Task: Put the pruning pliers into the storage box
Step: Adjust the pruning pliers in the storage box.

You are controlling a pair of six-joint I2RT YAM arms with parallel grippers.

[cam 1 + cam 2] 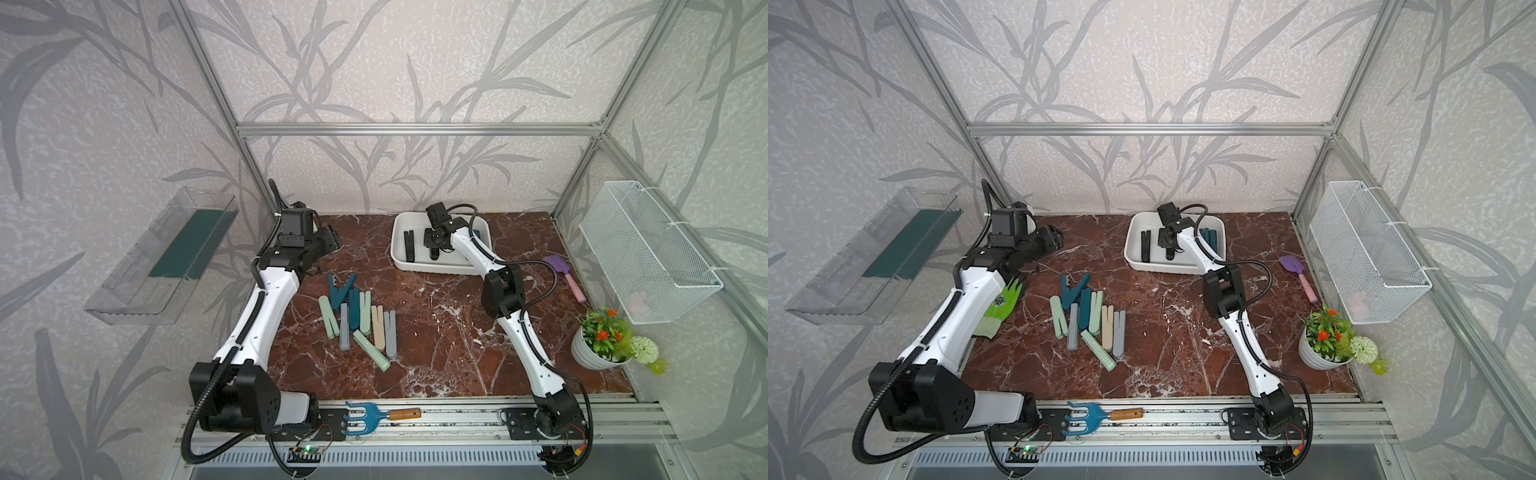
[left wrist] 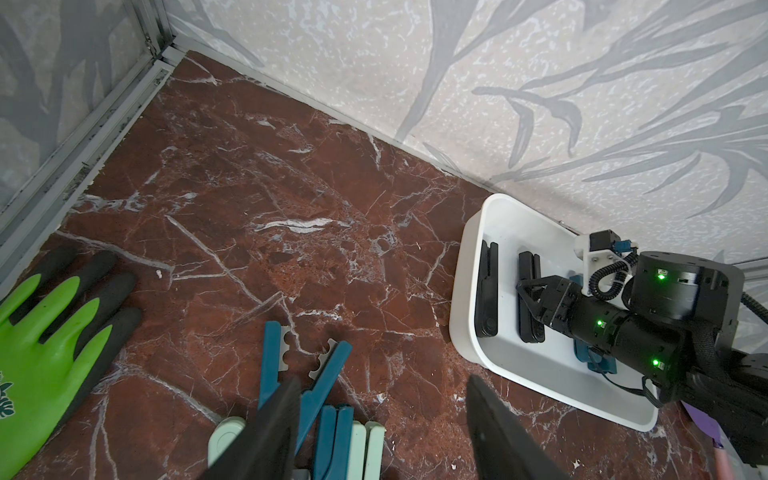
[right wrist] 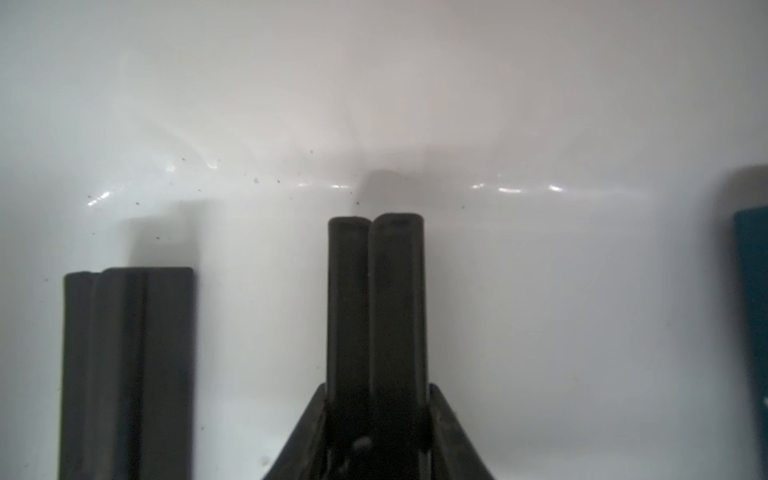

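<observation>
The white storage box stands at the back of the marble table. My right gripper is down inside it, shut on a black pruning pliers that lies on the box floor. Another black pliers lies beside it, and a teal pair is on the other side. A pile of teal, mint, beige and grey pruning pliers lies mid-table. My left gripper hangs open above the pile's far end, holding nothing.
A green and black glove lies under the left arm. A blue hand rake rests on the front rail. A purple spatula and a flower pot are at the right. A wire basket and a clear bin hang on the side walls.
</observation>
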